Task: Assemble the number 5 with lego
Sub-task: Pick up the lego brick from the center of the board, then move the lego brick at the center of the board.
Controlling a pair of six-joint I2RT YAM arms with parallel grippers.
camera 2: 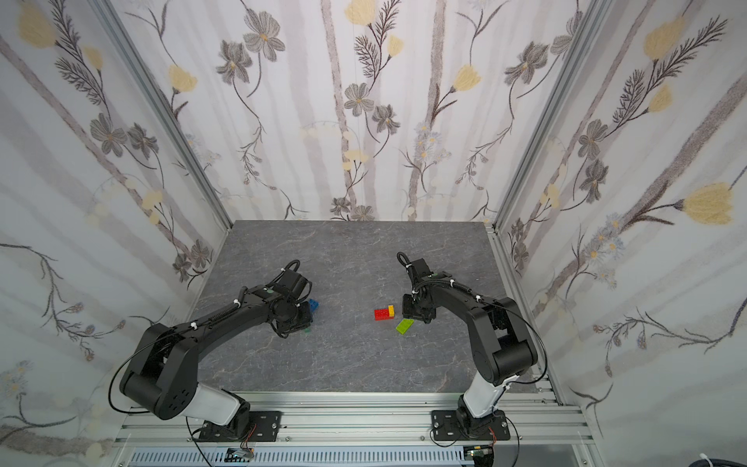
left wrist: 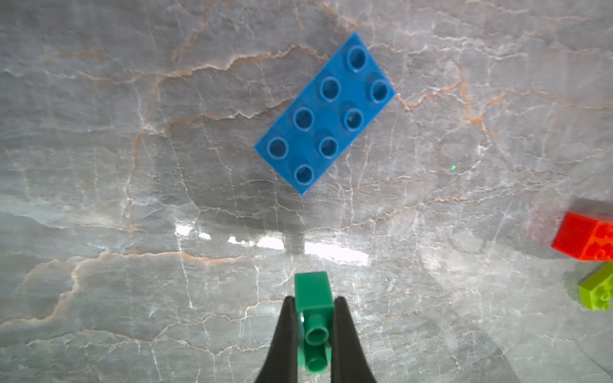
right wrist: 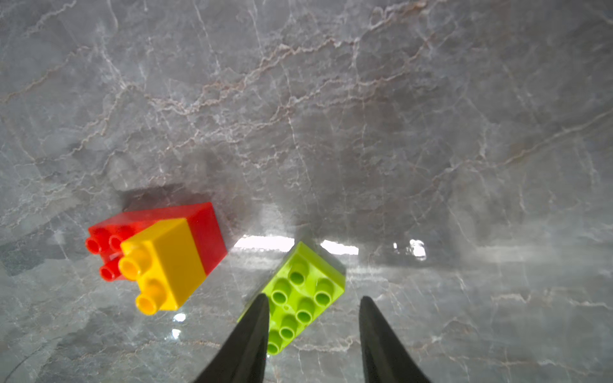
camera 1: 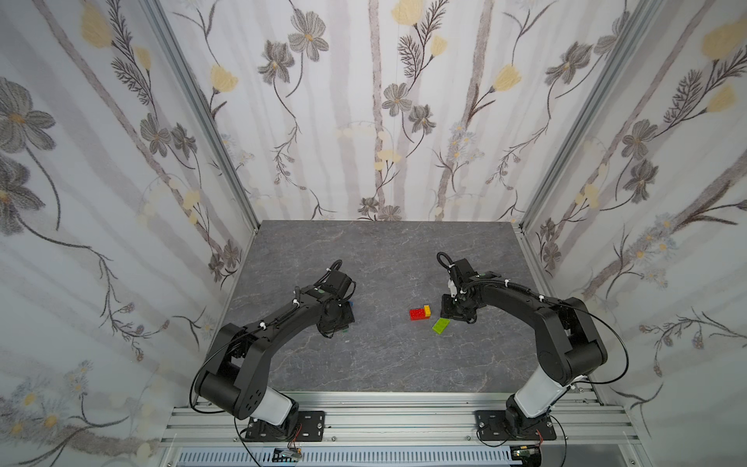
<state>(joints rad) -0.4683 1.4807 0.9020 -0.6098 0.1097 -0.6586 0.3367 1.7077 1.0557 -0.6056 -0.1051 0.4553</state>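
**Left gripper (left wrist: 314,300) clamped on the green brick (left wrist: 312,287); blue brick (left wrist: 326,112) lies ahead.**
I see the blue brick lying flat, studs up, just ahead of the left gripper. Its long axis slants across my approach line. The left arm is the nearer one, so I judge it makes the join. The right gripper (right wrist: 314,296) hangs partly open and empty over the lime brick (right wrist: 300,275).
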